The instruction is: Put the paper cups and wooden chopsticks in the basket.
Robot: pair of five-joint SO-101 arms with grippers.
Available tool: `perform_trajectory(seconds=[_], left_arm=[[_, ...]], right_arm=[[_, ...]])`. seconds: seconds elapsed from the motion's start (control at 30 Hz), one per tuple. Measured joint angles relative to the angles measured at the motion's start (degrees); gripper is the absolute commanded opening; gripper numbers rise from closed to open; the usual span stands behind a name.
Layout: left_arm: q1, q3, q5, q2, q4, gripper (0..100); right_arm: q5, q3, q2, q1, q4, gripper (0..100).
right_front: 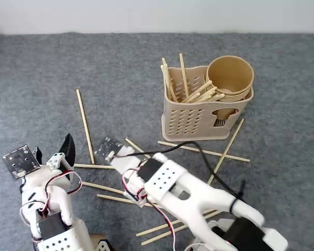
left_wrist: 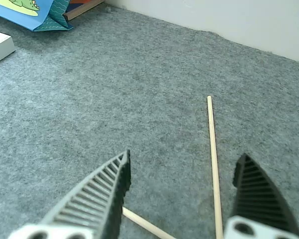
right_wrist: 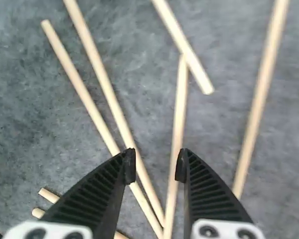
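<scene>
On the grey felt tabletop (right_front: 120, 68), in the high view we see the beige perforated plastic basket (right_front: 188, 123) holding stacked tan paper cups (right_front: 230, 76). The wrist views show us the left jaws wide apart and the right jaws narrowly apart over loose pale wooden chopsticks (right_wrist: 180, 99).

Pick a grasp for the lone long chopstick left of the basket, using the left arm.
Take the long chopstick mid-shaft, from straight above, closing across its width. It lies flat on the grey mat with bare mat on either side there, while its near end runs up to another chopstick. The left gripper is open close by.
</scene>
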Motion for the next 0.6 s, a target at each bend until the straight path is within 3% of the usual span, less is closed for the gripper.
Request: perform_trajectory(seconds=[0.3, 0.6], left_arm=[[0.0, 0.0, 0.0, 0.0, 0.0, 32], [0.0, 0.0, 0.0, 0.0, 0.0, 32]], right_arm=[[-1.4, -0.1, 1.6, -6.9, -0.1, 24.5], [-1.4, 0.4, 3.0, -7.6, -0.5, 24.4]])
